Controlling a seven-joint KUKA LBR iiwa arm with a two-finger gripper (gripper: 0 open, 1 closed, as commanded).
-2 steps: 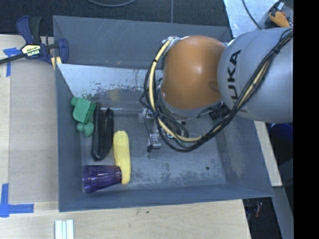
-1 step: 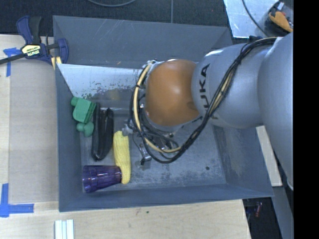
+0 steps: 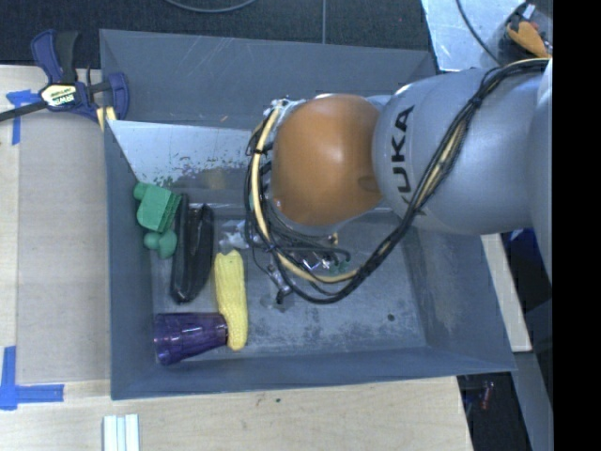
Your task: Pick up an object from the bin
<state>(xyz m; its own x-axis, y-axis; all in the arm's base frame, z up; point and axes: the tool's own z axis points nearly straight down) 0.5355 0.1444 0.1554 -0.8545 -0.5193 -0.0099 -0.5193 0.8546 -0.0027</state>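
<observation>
My gripper (image 3: 281,294) reaches down into the middle of the bin, just right of a yellow corn cob (image 3: 231,299) that lies lengthwise on the floor. The corn is the nearest thing to it, and a small gap shows between them. Left of the corn lies a long black case-like thing (image 3: 192,252). A purple cup (image 3: 188,337) rests on its side at the corn's lower end, near the front left corner.
A green plastic toy (image 3: 157,216) sits against the left wall, beyond the black thing. The arm with its orange cover and cables hangs over the bin's middle and back. Bare grey floor stretches to the right of the gripper.
</observation>
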